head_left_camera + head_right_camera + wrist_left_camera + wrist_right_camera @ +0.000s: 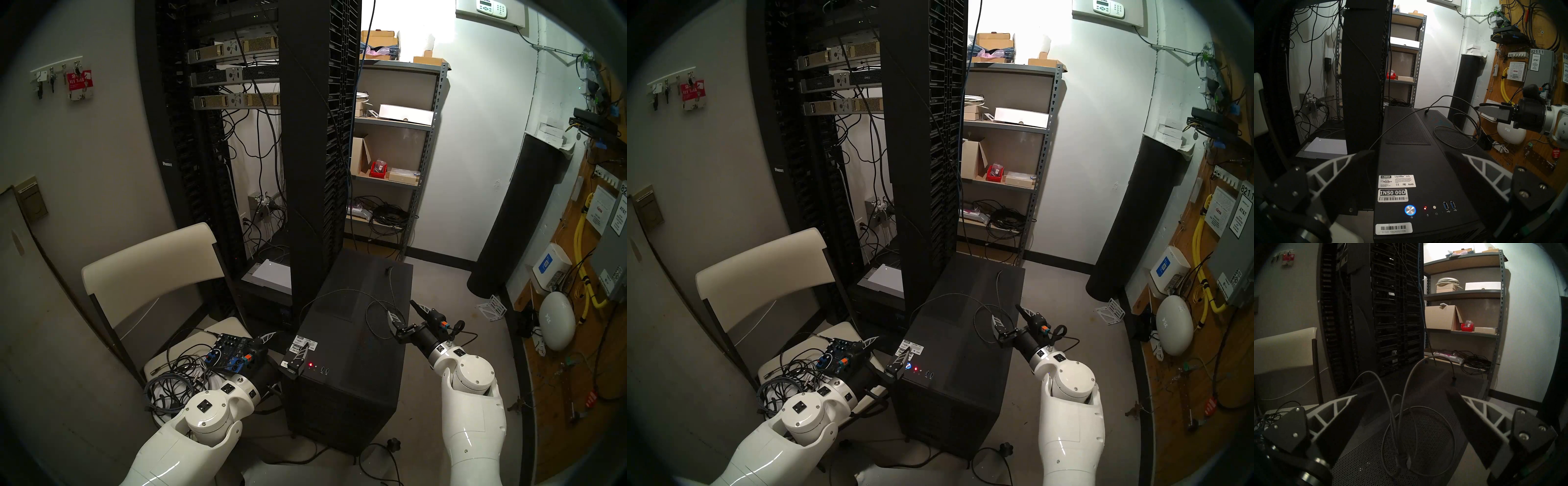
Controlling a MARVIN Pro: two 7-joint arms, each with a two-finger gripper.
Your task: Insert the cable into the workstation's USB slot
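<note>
The black workstation tower (356,342) stands on the floor between my arms. It has white stickers, a red light and two USB ports (1449,205) at its front top edge. The thin cable (1401,412) lies in loose loops on its mesh top. The cable's small plug (386,270) rests free near the far edge and also shows in the left wrist view (1426,111). My right gripper (400,307) is open just above the loops at the tower's right edge and holds nothing. My left gripper (291,339) is open and empty over the stickers at the front left corner.
A tall black server rack (319,152) stands right behind the tower. A white folding chair (152,264) on the left carries a blue-black audio mixer (227,353) and tangled cords (176,376). A metal shelf (424,163) and a black cylinder (515,220) stand at the back right.
</note>
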